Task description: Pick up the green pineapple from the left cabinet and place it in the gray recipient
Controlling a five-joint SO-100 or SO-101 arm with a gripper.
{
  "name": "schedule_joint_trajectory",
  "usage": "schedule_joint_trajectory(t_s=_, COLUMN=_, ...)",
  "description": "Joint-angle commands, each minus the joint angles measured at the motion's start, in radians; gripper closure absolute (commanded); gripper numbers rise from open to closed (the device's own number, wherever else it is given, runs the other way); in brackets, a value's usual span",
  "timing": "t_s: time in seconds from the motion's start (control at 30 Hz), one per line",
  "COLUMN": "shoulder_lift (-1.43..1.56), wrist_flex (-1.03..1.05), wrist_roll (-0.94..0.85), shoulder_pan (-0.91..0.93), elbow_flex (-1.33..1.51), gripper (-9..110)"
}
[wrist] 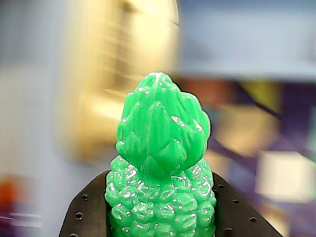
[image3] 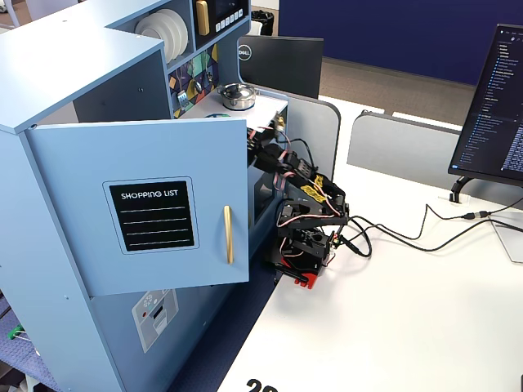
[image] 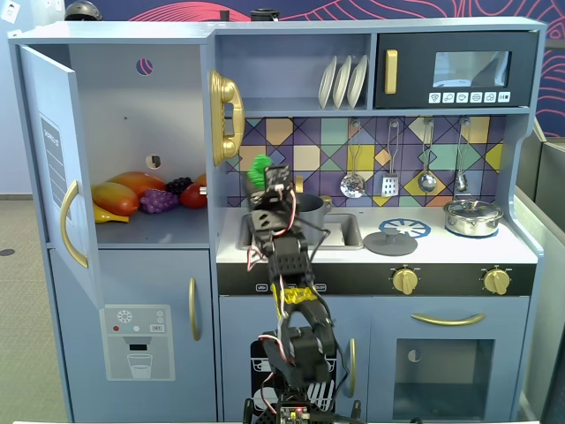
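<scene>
Pineapple right up against the wrist lens: the green pineapple (wrist: 160,173) sits between the dark fingers (wrist: 86,215) of the pincer (wrist: 160,217), which is closed snugly on its bumpy lower body, leafy crown pointing up and away. It's glossy bright plastic, knobbly below, ridged and slightly darker on top.

Left to right across a fixed view: the left cabinet (image: 132,115) stands open, other toy fruit (image: 146,194) lying on its shelf; the green pineapple (image: 259,168) is out of it, held aloft just past the cabinet's right edge, above the counter's left end. Directly beside and behind the pincer (image: 265,181) peeks the gray recipient (image: 309,208), mostly hidden by the arm.

So it's the carry step, by my reading. Next calls for a short shift right over the pot's mouth, a lowering, then release.
</scene>
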Motion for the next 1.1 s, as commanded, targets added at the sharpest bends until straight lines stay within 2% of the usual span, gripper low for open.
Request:
schedule_joint_trajectory(t_s=0.0, shoulder_lift=-0.176, wrist_flex=-0.023, wrist_roll=0.032, shoulder_pan=0.126, elbow_flex=-0.141, gripper=102)
schedule_joint_trajectory(t_s=0.23, shoulder_lift=-0.517, wrist_flex=0.002, wrist_roll=0.091, shoulder_pan=0.235, elbow_flex=-0.368, gripper=102)
schedule_joint_trajectory(t_s=0.53, shoulder_lift=-0.785, wrist_flex=0.100, wrist_roll=0.009, shoulder_pan=0.204, elbow_flex=-0.557, gripper=101)
schedule_joint_trajectory(t_s=0.57, shoulder_lift=-0.798, wrist_flex=0.114, wrist_roll=0.023, shoulder_pan=0.201, elbow_flex=-0.571, gripper=97)
schedule_joint_trajectory(t_s=0.7, shoulder_lift=-0.796, wrist_flex=0.163, wrist_roll=0.049, shoulder_pan=0.198, elbow_flex=-0.578, gripper=76)
schedule_joint_trajectory(t_s=0.77, shoulder_lift=-0.781, wrist_flex=0.178, wrist_roll=0.060, shoulder_pan=0.198, elbow_flex=-0.578, gripper=70)
schedule_joint_trajectory(t_s=0.9, shoulder_lift=-0.693, wrist_flex=0.267, wrist_roll=0.055, shoulder_pan=0.199, elbow_flex=-0.598, gripper=72)
schedule_joint_trajectory(t_s=1.07, shoulder_lift=-0.403, wrist_flex=0.545, wrist_roll=0.049, shoulder_pan=0.206, elbow_flex=-0.512, gripper=79)
